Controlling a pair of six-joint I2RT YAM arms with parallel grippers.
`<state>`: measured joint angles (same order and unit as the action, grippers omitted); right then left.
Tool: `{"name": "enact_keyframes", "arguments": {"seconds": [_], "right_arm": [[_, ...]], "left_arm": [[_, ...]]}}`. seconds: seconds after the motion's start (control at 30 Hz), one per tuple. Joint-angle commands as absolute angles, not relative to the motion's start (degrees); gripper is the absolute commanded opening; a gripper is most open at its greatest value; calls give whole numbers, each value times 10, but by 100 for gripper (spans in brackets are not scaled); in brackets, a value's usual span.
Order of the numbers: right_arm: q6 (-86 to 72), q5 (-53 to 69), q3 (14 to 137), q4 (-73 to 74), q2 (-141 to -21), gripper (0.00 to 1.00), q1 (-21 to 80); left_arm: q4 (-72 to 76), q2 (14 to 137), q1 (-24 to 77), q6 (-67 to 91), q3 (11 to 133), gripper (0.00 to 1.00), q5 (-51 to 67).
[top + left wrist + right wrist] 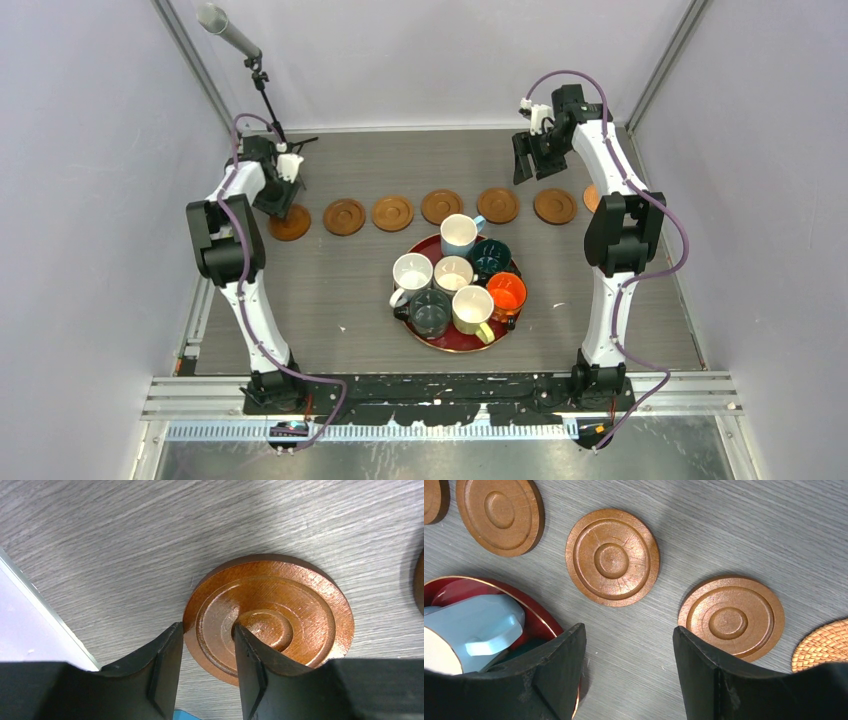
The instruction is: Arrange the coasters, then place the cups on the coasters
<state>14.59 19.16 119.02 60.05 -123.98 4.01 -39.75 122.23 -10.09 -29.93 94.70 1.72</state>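
Several brown coasters lie in a row across the far table. My left gripper (287, 197) is down on the leftmost coaster (290, 224). In the left wrist view its fingers (170, 650) are parted and opening over that coaster (290, 605). My right gripper (524, 160) hangs open and empty above the table (629, 635), between two coasters (612, 557) (731, 617). The cups stand bunched on a dark red tray (452, 344): light blue (460, 234), white (411, 272), cream (453, 273), dark teal (490, 257), orange (506, 292), dark grey (430, 312), pale yellow (472, 308).
A microphone stand (232, 32) rises at the back left, close to the left arm. An orange woven disc (824, 645) lies at the right end of the row, partly behind the right arm. In the right wrist view, the tray rim (541, 615) and the light blue cup (474, 630) sit by the left finger.
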Motion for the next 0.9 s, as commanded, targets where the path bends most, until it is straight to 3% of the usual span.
{"name": "enact_keyframes", "arguments": {"seconds": [0.0, 0.5, 0.87], "right_arm": [[142, 195, 1206, 594, -1222, 69, 42], [156, 218, 1207, 585, -1211, 69, 42], [188, 267, 1142, 584, -1151, 69, 39]], "left_arm": [[-414, 1220, -96, -266, 965, 44, 48], [-435, 1102, -95, -240, 948, 64, 66], [-539, 883, -78, -247, 866, 75, 223]]}}
